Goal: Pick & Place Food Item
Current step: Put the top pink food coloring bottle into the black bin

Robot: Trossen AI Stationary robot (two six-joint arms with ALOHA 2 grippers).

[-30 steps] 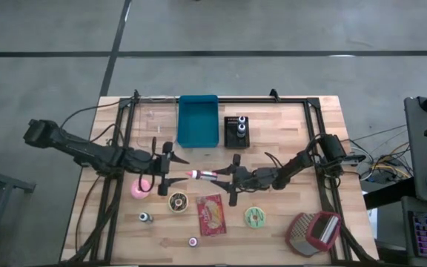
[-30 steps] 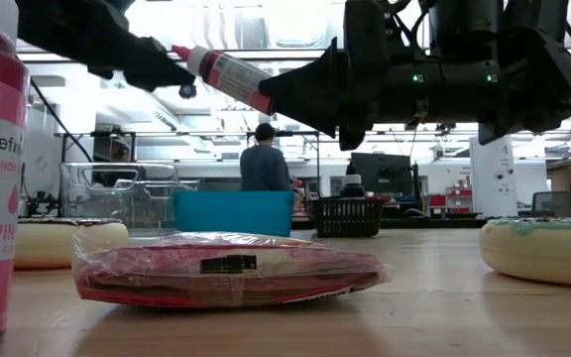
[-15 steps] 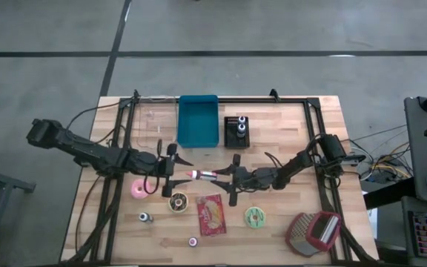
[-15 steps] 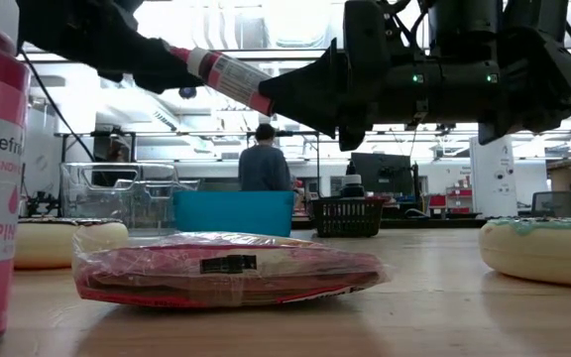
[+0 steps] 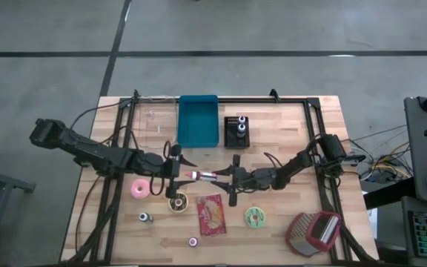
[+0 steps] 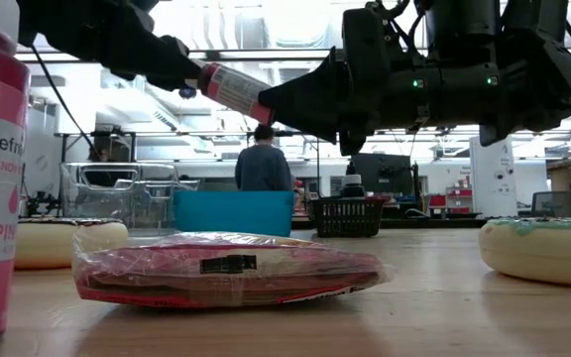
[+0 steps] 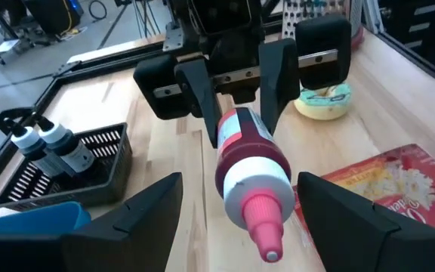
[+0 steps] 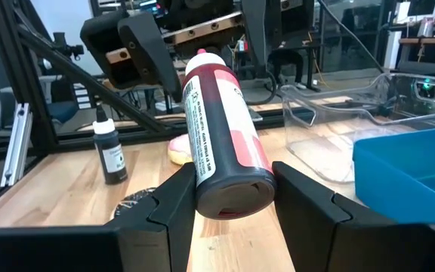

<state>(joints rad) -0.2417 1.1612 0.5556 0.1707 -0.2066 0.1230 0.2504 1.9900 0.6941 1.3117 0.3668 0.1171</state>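
Note:
A red sauce bottle (image 5: 202, 176) with a white cap and a pink nozzle hangs in the air over the middle of the table. My right gripper (image 5: 228, 176) comes in from the right and is shut on its base end. My left gripper (image 5: 175, 175) comes from the left and is open. Its two fingers (image 7: 153, 215) stand well apart on either side of the nozzle end (image 7: 266, 227) without touching it. In the low view the bottle (image 6: 234, 87) slants, with the cap end higher. My right gripper (image 8: 232, 170) pinches the bottle's base end (image 8: 232, 198) between its two fingers, one on each side of the round body. The fingers come in about level from the table's right and lie along the bottle. The bottle is lifted clear, nozzle toward the left arm.
On the table below lie a pink donut (image 5: 138, 188), a chocolate donut (image 5: 177, 202), a red snack packet (image 5: 211, 214) and a green donut (image 5: 255, 217). A blue bin (image 5: 199, 121) and a black basket of bottles (image 5: 236, 131) stand at the far side, a red grater (image 5: 313, 232) near right.
My left gripper has moved toward the table's right, up to the bottle, staying open. Its fingers now stand around the nozzle end. The bottle and my right gripper have kept still.

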